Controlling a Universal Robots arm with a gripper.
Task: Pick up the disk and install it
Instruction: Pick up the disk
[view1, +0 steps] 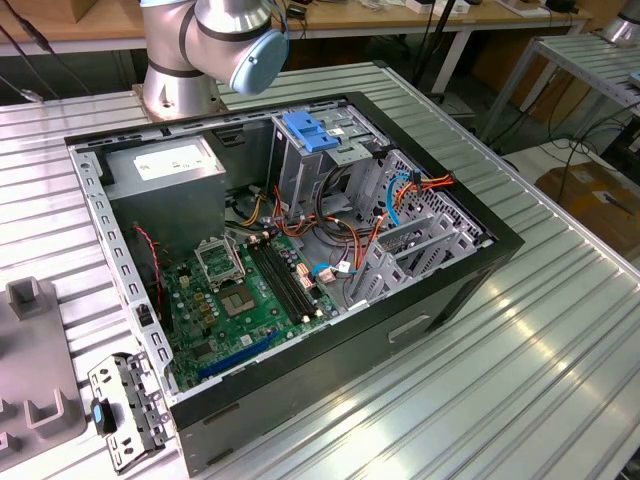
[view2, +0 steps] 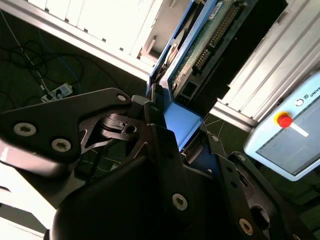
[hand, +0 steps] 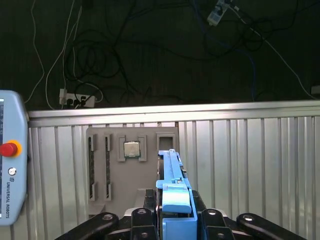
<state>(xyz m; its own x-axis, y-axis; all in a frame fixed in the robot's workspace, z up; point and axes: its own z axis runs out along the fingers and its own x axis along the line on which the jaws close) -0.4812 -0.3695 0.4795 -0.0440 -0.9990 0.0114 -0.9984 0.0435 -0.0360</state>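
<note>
Nearest us, the gripper (hand: 175, 212) is clamped on the disk (hand: 172, 172), 1 finger on each broad face, with a blue rail turned edge-on toward the first wrist view. In the second wrist view the gripper (view2: 182, 137) has the disk (view2: 210, 37) by one end, its green board exposed. We judge this end grip leaves the rails and the far end free, which suits sliding it into a bay.

Beyond the disk lies a grey holder (hand: 130, 182) on the ribbed table (hand: 250, 165). Its recesses keep parts sorted: 1 chip (hand: 131, 149) in a square pocket and 2 sticks (hand: 91, 170) in narrow slots. The disk's far end stands by the holder's side; whether it is clear of the holder, we cannot tell. A pendant (hand: 10, 170) rests beside the holder, and cords trail on the floor past the table's edge.

In the exterior view the case (view1: 420, 320) lies on its side with the cover off, so we reckon its inside can be reached from above. It holds a motherboard (view1: 240, 300), orange cables (view1: 340, 235), a cage (view1: 300, 175) topped by a blue latch plate (view1: 312, 130), and a power supply (view1: 165, 165). The disk is not yet installed.
</note>
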